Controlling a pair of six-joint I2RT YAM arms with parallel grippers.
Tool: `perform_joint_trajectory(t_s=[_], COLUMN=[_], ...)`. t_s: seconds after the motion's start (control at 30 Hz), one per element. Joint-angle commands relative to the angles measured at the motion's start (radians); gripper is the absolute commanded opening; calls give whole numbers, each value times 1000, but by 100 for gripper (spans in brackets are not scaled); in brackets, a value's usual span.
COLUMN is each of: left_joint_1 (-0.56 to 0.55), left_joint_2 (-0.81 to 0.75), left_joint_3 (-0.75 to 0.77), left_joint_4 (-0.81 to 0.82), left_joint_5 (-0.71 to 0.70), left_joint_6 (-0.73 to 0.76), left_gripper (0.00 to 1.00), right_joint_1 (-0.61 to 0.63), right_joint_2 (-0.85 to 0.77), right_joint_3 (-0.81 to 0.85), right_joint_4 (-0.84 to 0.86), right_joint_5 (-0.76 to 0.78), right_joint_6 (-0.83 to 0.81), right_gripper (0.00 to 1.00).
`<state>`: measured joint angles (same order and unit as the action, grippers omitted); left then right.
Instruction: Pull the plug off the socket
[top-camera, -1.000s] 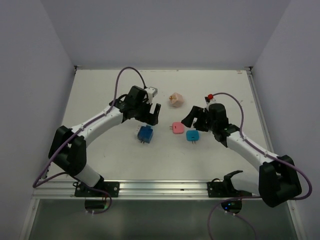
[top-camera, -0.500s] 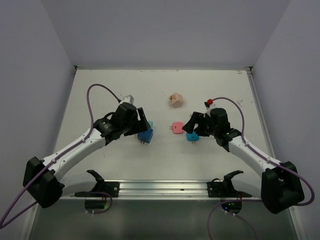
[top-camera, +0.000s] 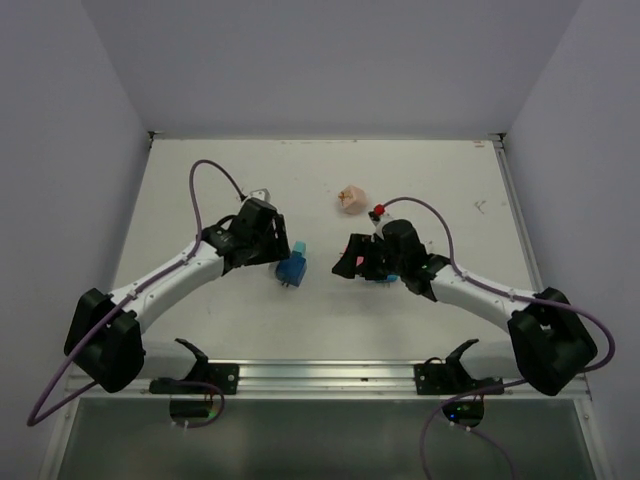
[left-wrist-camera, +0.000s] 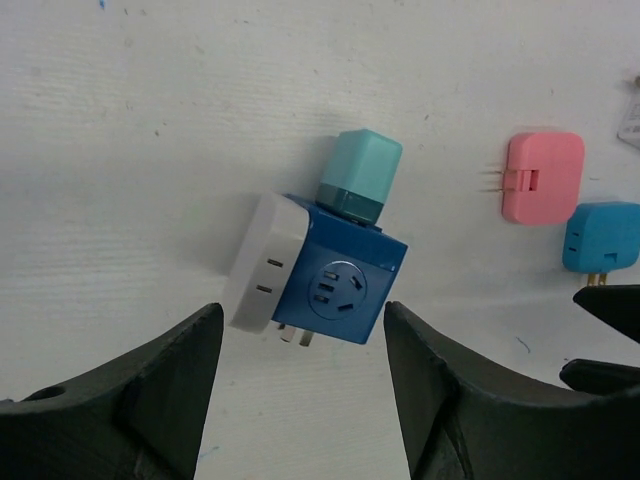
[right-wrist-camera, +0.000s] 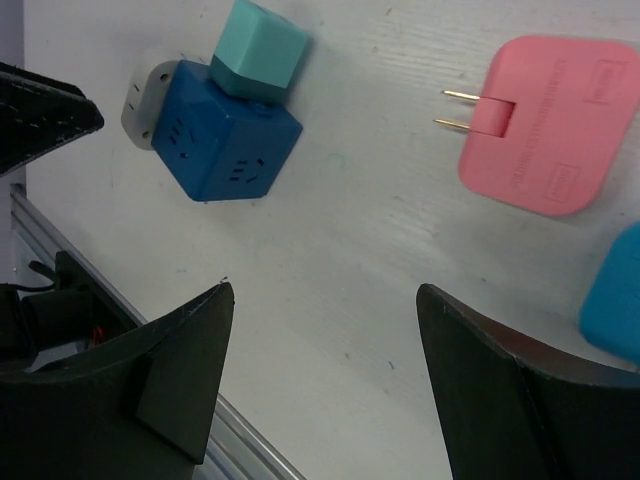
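two arms close in on a plugged cube

a teal plug (left-wrist-camera: 362, 172) sits seated in the far side face of a blue cube socket (left-wrist-camera: 345, 275), which lies on the white counter (left-wrist-camera: 120, 120) with a white adapter (left-wrist-camera: 262, 262) fixed to its side. the left pincer (left-wrist-camera: 300, 340) hangs over the cube with its fingers spread wide, one to either flank, gripping nothing and apparently clear of the plastic. the right pincer (right-wrist-camera: 325, 300) is just as widely parted and just as empty. it hovers over bare counter between the cube and two loose pieces, a pink plug (right-wrist-camera: 530, 125) and a cyan plug (left-wrist-camera: 600, 236), both lying apart from the socket.

the step in hand looks like the approach before the grasp. to do it well, one pincer should clamp the blue body low and square, avoiding the white adapter. the other should take the teal plug across its flat sides. the pull should then run straight along the plug's own axis, since a sideways tug is likely to drag the light cube across the counter instead of freeing the pins.
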<state>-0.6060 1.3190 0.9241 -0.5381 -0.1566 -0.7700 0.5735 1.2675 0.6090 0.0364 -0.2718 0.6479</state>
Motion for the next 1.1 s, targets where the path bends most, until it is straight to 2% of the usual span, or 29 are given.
perform_joint_trajectory(t_s=[0.0,0.13,0.33,0.7,0.93,1.07], left_joint_1=[52,110,118,127,149,158], left_joint_2=[19,43,74,97,103,114], left_joint_3=[56,48,32,-13,-42,-59], left_joint_4=[24,43,81,105,113,113], left_joint_5=[17,101,198,210,196,184], left_joint_6=[142,216,261,279,290,293], left_gripper=[69,69,69,67,58,49], right_joint_1=[89,138,206,266,264,266], right_joint_2=[90,188,320,486,523,520], right_joint_3=[104,162,276,342,313,302], right_joint_4=[88,144,168,94,94,82], right_joint_5=[95,161,177,253,269,287], right_joint_6=[117,205,268,305,318,317], right_gripper=[77,77,77,76,72,69])
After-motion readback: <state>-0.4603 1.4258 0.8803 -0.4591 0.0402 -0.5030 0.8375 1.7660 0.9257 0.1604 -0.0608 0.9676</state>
